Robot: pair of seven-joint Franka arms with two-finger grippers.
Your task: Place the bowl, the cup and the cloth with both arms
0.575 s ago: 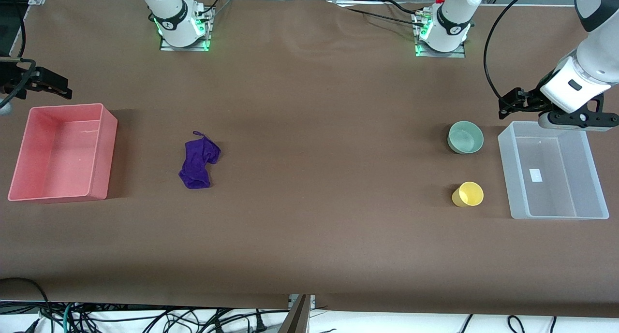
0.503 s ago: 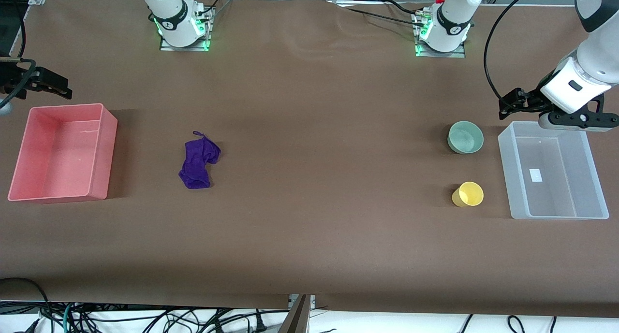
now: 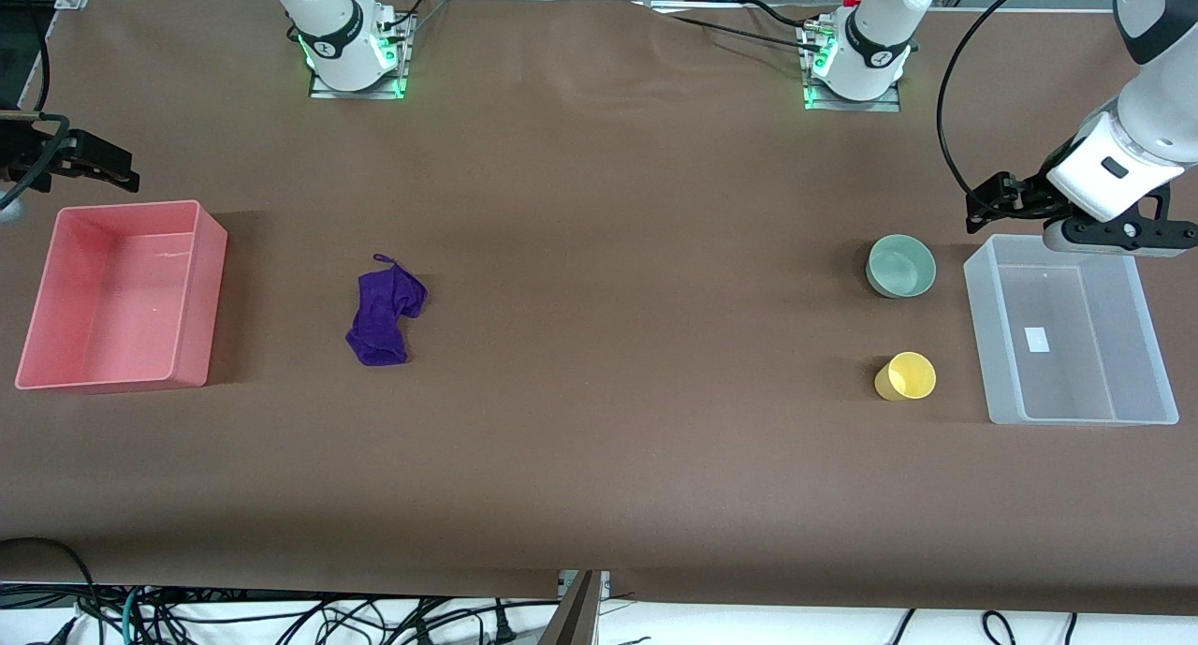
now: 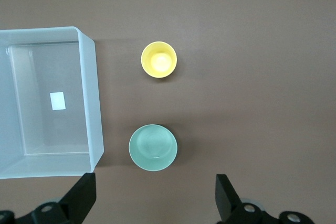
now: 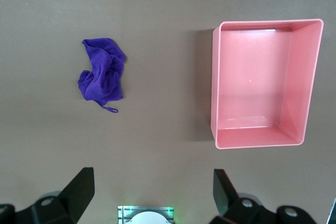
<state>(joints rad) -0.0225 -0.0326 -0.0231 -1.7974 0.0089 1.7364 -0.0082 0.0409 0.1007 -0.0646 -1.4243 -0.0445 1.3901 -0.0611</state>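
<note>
The mint-green bowl [image 3: 900,266] stands upright beside the clear bin, and also shows in the left wrist view [image 4: 153,148]. The yellow cup [image 3: 906,376] stands upright, nearer the front camera than the bowl, and is also in the left wrist view [image 4: 158,60]. The purple cloth [image 3: 384,313] lies crumpled beside the pink bin, and also shows in the right wrist view [image 5: 101,76]. My left gripper [image 3: 1118,238] [image 4: 155,203] hangs open and empty, high over the table by the bowl and the clear bin. My right gripper [image 3: 28,153] [image 5: 152,198] hangs open and empty, high up by the pink bin.
An empty clear plastic bin [image 3: 983,336] [image 4: 94,103] stands at the left arm's end of the table. An empty pink bin [image 3: 211,289] [image 5: 215,87] stands at the right arm's end. The brown table [image 3: 618,327] stretches bare between cloth and bowl.
</note>
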